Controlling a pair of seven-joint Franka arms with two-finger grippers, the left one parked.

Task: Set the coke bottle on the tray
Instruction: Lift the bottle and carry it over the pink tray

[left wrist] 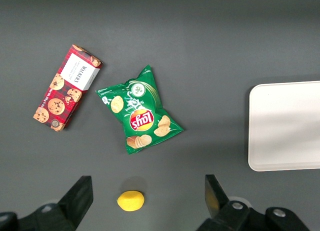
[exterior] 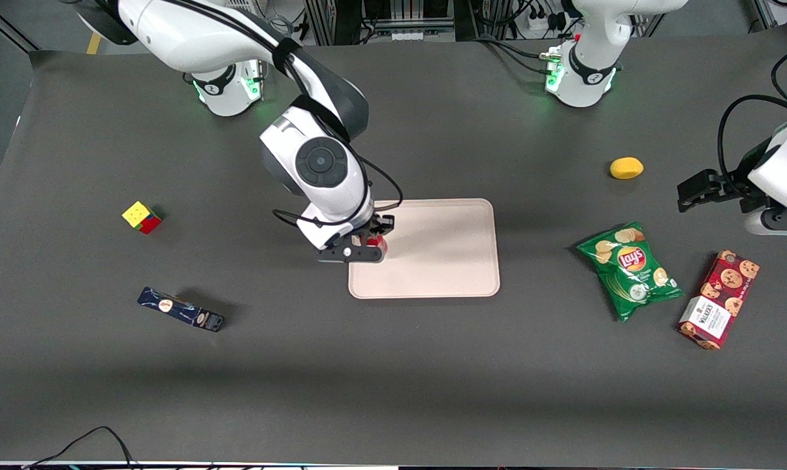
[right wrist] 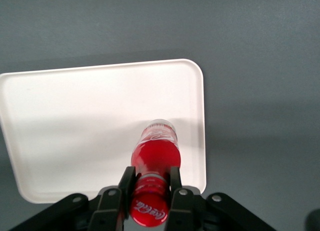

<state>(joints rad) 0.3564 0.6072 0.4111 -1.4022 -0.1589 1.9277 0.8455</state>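
Observation:
My right gripper is shut on the coke bottle, a slim red bottle with a red cap and white script. The fingers clamp its neck just under the cap. In the front view only a bit of red shows under the hand. The bottle stands upright over the pale pinkish-beige tray, near the tray edge toward the working arm's end; its clear base is at or just above the tray surface. The tray's edge also shows in the left wrist view.
A colour cube and a dark blue box lie toward the working arm's end. A green crisp bag, a red biscuit box and a yellow lemon lie toward the parked arm's end.

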